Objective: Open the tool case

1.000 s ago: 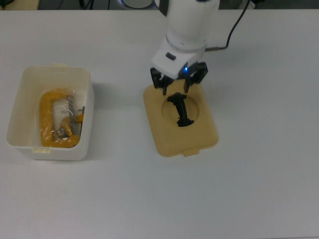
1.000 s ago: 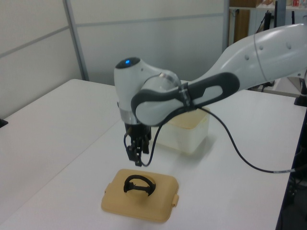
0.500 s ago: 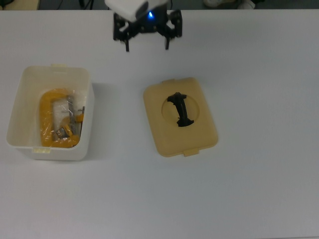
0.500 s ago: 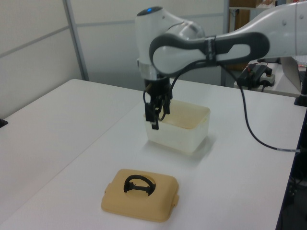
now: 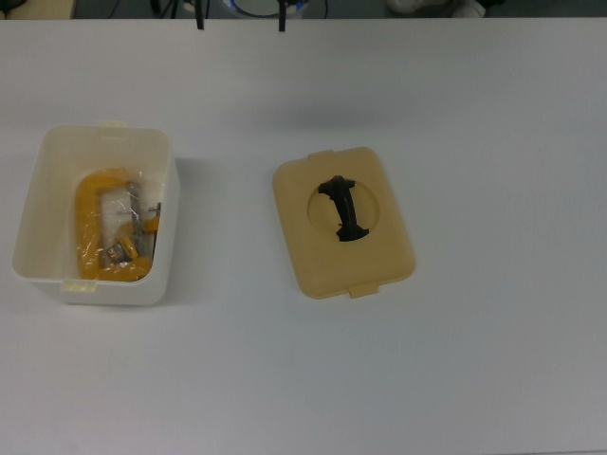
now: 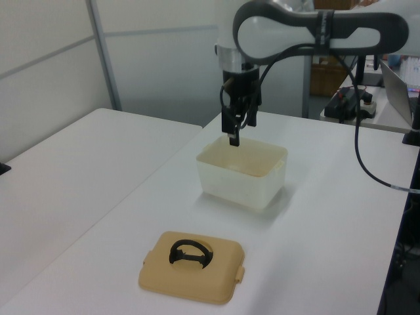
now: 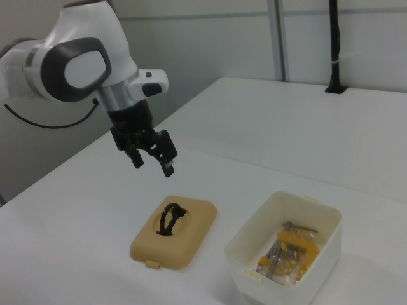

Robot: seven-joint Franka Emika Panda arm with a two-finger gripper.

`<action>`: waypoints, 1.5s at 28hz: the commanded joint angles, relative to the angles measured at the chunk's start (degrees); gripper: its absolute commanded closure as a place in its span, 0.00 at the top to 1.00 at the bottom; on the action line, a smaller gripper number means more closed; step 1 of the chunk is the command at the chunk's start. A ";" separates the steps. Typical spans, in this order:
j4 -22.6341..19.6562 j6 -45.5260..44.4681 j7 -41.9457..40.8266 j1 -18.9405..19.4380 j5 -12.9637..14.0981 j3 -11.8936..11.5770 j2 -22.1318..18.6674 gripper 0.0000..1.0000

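Note:
The tool case stands open in two parts. Its white box [image 5: 34, 194] sits at the top view's left with a yellow clamp [image 5: 95, 223] in a clear bag inside. The tan lid [image 5: 379, 256] with its black handle [image 5: 343, 210] lies flat on the table, apart from the box. My gripper [image 7: 152, 163] hangs open and empty, well above the table and away from the lid [image 7: 191, 235]. In the left view the gripper [image 6: 234, 128] is high up, not over the box [image 6: 239, 187]. Only its fingertips [image 5: 199, 19] show at the top view's upper edge.
The white table [image 5: 493, 379] spreads wide around both parts. A black cable [image 6: 367, 170] trails from the arm at the left view's right. Partition walls [image 6: 52, 85] stand behind the table.
My gripper has risen from just above the lid's handle and moved toward the top view's upper left, nearly leaving that view. Lid and box have not moved.

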 commanded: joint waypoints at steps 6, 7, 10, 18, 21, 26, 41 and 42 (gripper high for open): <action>2.53 -3.12 -0.76 -1.38 1.16 -1.11 -2.10 1.00; 2.53 -3.12 -0.76 -1.38 1.16 -1.11 -2.10 1.00; 2.53 -2.59 -1.38 -1.47 1.16 -1.20 -2.01 1.00; 2.18 -2.32 -1.56 -1.38 1.24 -1.20 -1.31 1.00; 2.10 -2.33 -0.85 -1.38 1.24 -1.02 -1.31 1.00; 2.09 -2.50 -0.41 -1.38 1.24 -0.85 -1.13 1.00; 2.27 -2.06 -0.15 -3.13 1.16 -1.37 0.27 1.00; 2.44 -2.15 -0.24 -3.22 1.07 -1.37 0.97 1.00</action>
